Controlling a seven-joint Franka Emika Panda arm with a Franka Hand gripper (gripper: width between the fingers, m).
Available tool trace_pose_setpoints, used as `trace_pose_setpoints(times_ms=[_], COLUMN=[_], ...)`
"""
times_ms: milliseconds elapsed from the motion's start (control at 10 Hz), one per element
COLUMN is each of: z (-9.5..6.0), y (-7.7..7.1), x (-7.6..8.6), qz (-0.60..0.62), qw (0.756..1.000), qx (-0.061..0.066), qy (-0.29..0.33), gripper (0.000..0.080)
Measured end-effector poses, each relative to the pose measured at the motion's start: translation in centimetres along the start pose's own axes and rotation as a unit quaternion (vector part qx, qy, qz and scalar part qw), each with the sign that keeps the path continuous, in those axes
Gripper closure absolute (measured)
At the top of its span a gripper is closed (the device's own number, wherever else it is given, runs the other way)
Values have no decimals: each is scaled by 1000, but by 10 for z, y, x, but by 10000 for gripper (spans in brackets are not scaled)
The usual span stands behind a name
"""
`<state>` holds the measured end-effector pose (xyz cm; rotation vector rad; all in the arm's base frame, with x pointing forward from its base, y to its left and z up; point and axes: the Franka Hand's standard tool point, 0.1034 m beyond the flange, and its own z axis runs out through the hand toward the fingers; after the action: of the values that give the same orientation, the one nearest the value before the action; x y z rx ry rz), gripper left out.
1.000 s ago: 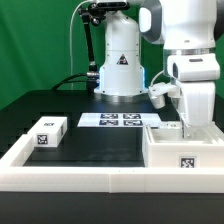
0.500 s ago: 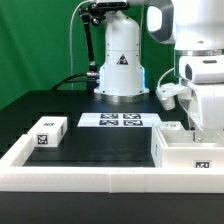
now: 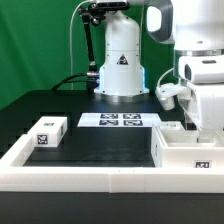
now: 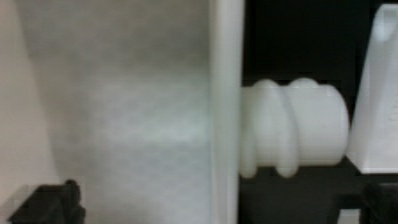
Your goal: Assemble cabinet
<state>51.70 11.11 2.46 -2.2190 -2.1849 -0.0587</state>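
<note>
Looking past the gripper (image 4: 214, 200), we find the cabinet (image 3: 188, 150) between its jaws, but they do not clamp it.

Cut at the exterior view's right edge, the cabinet (image 3: 186, 148), far end unseen. Lost above the top edge, the upper reach of the arm (image 3: 192, 32). Jaws low at the cabinet; spread wide. Too small to read, the tag (image 3: 203, 163) on the cabinet's front and the one on the small white block (image 3: 47, 131). Near edge of the desk (image 3: 100, 145) cut off by the exterior view's bottom edge. In the wrist view, all soft with blur: a broad white face (image 4: 125, 100) running past the picture's edges, a ribbed white knob (image 4: 295, 128), two dark corners (image 4: 50, 205) clipped by the frame, identity unclear.
</note>
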Motion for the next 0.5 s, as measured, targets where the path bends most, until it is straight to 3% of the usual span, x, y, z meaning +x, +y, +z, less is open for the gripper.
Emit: trace_pose_setpoints(times_ms=[300, 500], z=[-3, -22], y=[-2, -8], x=[-1, 1], qz=[0, -2], qw=[1000, 1000], qx=[-1, -7], qy=[-1, -4], gripper=[2, 2])
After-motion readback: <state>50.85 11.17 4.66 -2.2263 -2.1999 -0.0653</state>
